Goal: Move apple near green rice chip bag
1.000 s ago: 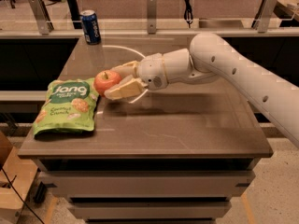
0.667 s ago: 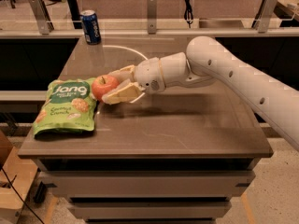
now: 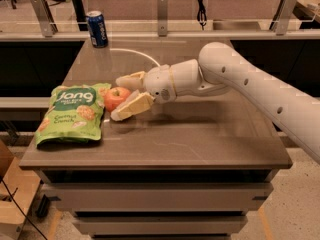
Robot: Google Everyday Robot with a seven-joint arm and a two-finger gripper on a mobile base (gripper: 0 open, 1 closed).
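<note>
1. Apple (image 3: pixel 115 98) is the thing I have let go of: my gripper (image 3: pixel 120 98) lies low over the left part of the table (image 3: pixel 200 134), one finger (image 3: pixel 131 79) behind the fruit and the other in front, both opened from its sides.
2. Holding it by the sides kept a round thing from rolling off, and it left the bottom free to meet the table first.
3. It is now just beside the green chip bag (image 3: pixel 72 113), at the bag's upper right corner; whether the two touch I cannot say for sure, but no gap shows.
4. The bag lies flat, label up, near the left edge, so I come at it from the right, with my arm (image 3: pixel 240 79) reaching across the table and not over the bag.
5. By my reckoning the carrying is done. What remains is to leave the apple on the table and draw my fingers away.
6. The risk I see: it may roll now that it is released, or my front finger may nudge the bag.
7. The blue can (image 3: pixel 97 29) stands well apart at the far edge and is not in my way.
</note>
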